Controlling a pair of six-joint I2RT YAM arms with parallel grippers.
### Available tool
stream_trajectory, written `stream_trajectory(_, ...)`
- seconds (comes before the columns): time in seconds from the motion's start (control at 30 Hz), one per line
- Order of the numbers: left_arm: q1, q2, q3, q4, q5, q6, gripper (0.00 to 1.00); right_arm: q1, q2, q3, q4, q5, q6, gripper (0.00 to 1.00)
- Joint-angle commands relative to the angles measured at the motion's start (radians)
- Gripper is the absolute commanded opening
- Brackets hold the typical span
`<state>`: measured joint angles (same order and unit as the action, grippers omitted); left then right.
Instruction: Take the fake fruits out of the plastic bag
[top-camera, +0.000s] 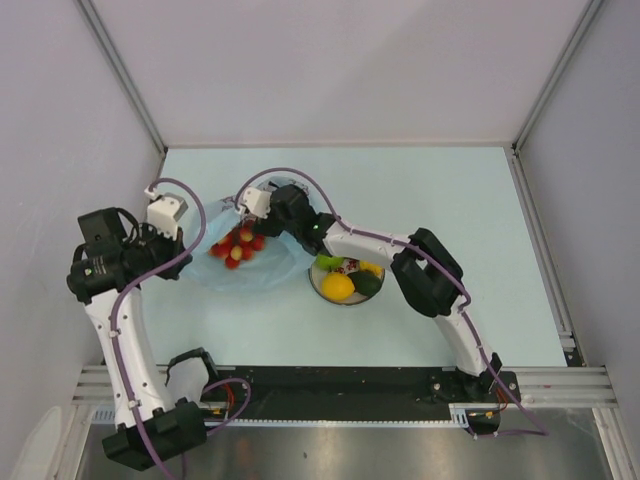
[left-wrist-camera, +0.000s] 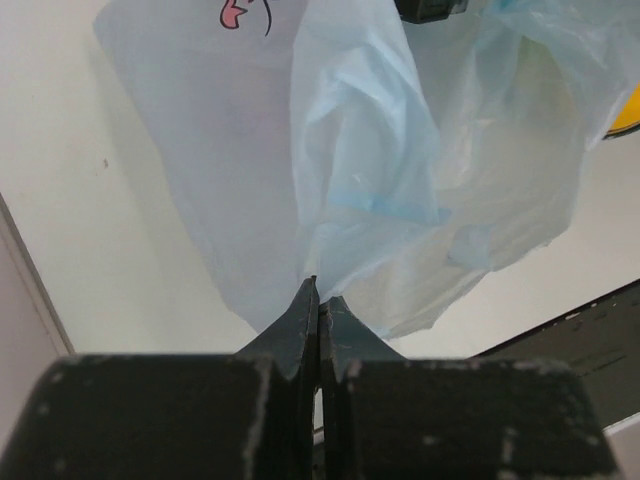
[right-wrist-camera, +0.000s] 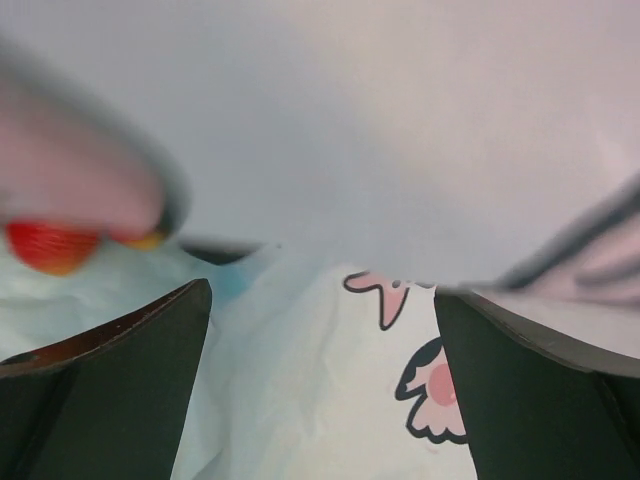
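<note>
Jaws: left gripper (left-wrist-camera: 318, 285) pinches plastic bag (top-camera: 250, 277) at 9 o'clock; right gripper (right-wrist-camera: 322, 292) spread. Red berries (top-camera: 237, 247) judged light, slippery; grip mid-cluster.

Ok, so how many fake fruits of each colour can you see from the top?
Red berry cluster, at the plastic bag: 1
Light green fruit: 1
Yellow fruit, plus a smaller one: 2
Dark green fruit: 1
Total: 5, though the pile on the plate may hide more.
</note>
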<state>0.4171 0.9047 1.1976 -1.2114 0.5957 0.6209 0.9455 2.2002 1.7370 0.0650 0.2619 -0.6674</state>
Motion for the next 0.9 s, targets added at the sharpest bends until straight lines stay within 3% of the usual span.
stream_trajectory(0.0,-0.038,0.025,0.069,0.059,0.084,-0.078,0.00,-0.065,0.015,0.105,-0.055,-0.123,-0.008,0.97)
stream_trajectory(0.13,-0.083,0.043,0.086,0.085,0.088,-0.128,0.00,-0.117,0.036,0.211,-0.234,-0.424,0.124,0.89)
stream_trajectory(0.27,-0.142,0.059,0.106,0.102,0.084,-0.177,0.00,-0.123,0.038,0.216,-0.229,-0.515,0.149,0.82)
stream_trajectory(0.53,-0.192,0.074,0.103,0.093,0.049,-0.207,0.00,-0.125,0.116,0.317,-0.249,-0.581,0.265,0.70)
stream_trajectory(0.87,-0.222,0.086,0.068,0.101,0.030,-0.237,0.00,-0.134,0.231,0.415,-0.209,-0.415,0.325,0.82)
